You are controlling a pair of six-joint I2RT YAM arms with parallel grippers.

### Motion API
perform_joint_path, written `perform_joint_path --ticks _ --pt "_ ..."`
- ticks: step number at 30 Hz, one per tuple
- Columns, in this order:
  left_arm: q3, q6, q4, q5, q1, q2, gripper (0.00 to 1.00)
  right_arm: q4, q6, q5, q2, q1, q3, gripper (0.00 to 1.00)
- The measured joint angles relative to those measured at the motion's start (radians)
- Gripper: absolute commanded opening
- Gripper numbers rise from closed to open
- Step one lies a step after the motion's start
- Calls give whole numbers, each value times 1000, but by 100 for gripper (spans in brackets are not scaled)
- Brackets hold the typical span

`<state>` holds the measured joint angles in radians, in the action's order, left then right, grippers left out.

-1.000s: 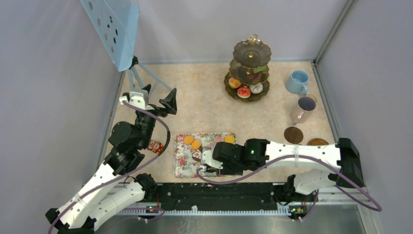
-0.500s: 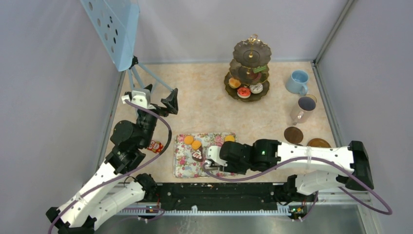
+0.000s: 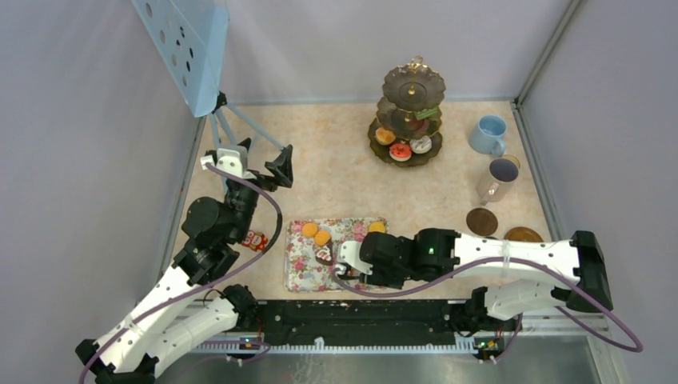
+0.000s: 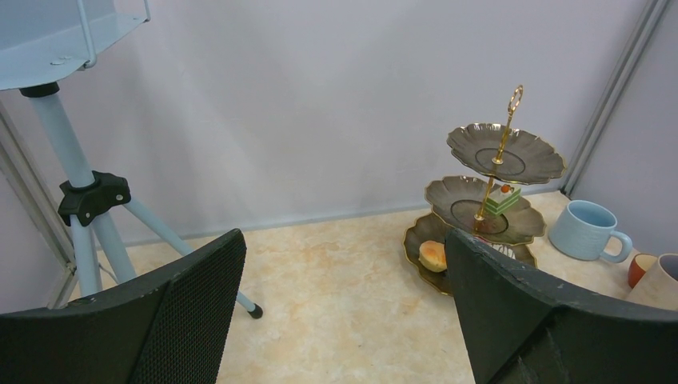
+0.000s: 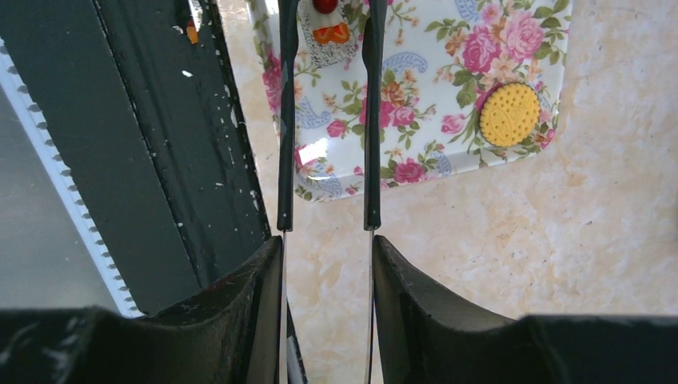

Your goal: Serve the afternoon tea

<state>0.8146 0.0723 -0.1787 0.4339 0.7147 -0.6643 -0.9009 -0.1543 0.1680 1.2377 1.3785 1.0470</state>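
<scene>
Two hands: right hand (image 5: 328, 244) clamps black tongs (image 5: 372, 120), clear only in wrist view; left hand (image 4: 344, 240) spread, empty.

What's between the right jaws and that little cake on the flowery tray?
The black tongs, their two arms flanking the cake; the right wrist view shows it.

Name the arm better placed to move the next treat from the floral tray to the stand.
Right. The right gripper clamps the black tongs, whose arms flank a small cake piece on the floral tray. The left gripper is open, empty and raised away from the tray.
</scene>
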Motion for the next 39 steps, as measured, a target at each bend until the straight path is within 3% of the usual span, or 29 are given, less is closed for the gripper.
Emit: perform_joint_path --ticks 12,18,22,26,30,38,39 --pt "0 0 0 0 0 0 99 40 -31 -39 54 0 -6 46" --pt "0 0 0 0 0 0 99 61 -53 -36 78 0 -34 46" --pt "0 0 0 0 0 0 99 73 -55 -27 89 0 -34 38" --pt "0 0 0 0 0 -1 99 79 -55 -16 94 0 -34 15" --pt "0 0 0 0 0 -2 99 87 -51 -3 94 0 -34 0" --pt "0 0 0 0 0 -2 99 92 -23 10 91 0 -47 0" --pt "0 0 0 0 0 -2 99 93 -20 10 91 0 -48 4"
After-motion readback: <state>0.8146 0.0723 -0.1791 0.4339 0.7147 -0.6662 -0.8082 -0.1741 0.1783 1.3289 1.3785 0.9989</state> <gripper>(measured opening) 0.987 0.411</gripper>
